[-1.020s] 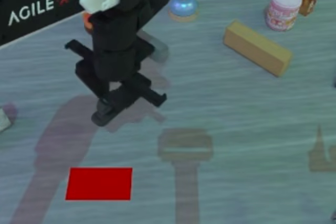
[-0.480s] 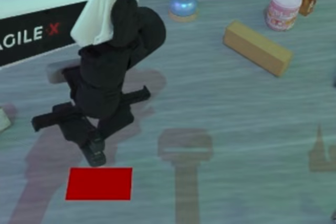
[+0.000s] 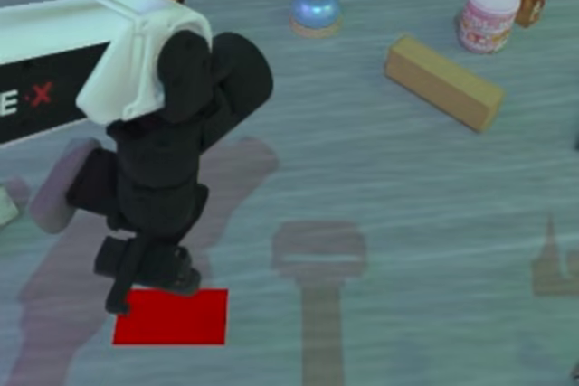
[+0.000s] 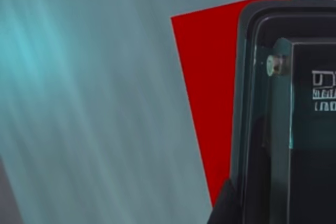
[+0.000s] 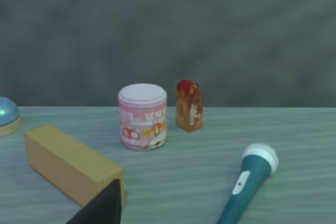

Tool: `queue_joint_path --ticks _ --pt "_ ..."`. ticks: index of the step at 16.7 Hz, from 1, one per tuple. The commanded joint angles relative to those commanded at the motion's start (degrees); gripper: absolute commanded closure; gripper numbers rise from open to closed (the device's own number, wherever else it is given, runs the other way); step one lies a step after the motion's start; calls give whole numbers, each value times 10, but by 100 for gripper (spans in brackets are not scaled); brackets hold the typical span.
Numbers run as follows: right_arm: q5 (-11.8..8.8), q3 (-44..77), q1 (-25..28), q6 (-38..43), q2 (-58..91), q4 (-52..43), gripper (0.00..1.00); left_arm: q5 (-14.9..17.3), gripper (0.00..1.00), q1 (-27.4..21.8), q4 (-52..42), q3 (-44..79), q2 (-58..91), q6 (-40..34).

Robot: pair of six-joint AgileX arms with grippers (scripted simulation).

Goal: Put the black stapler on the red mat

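Top view: left end effector (image 3: 136,282) low at lower left of frame, over mat's (image 3: 181,321) upper-left edge. Stapler (image 3: 118,294) presumably clenched beneath it, seen only as dark sliver at mat's left corner; grasp cannot be confirmed. Left wrist view: mat (image 4: 210,77) partly covered by dark body.

Risk: stapler released now may be left overhanging mat's left edge, since end effector is centred off mat.

Compared with half second earlier: end effector moved down-frame, from just above mat to overlapping it.

Right end effector seen only as dark finger at bottom of right wrist view.
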Motion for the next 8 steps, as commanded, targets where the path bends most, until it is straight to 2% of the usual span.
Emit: queue_joint_path --ticks 4,8 --pt "0 0 0 0 0 0 0 14 100 -2 40 -24 -36 -119" --pt "0 0 0 0 0 0 0 17 100 -2 50 -29 -44 -143"
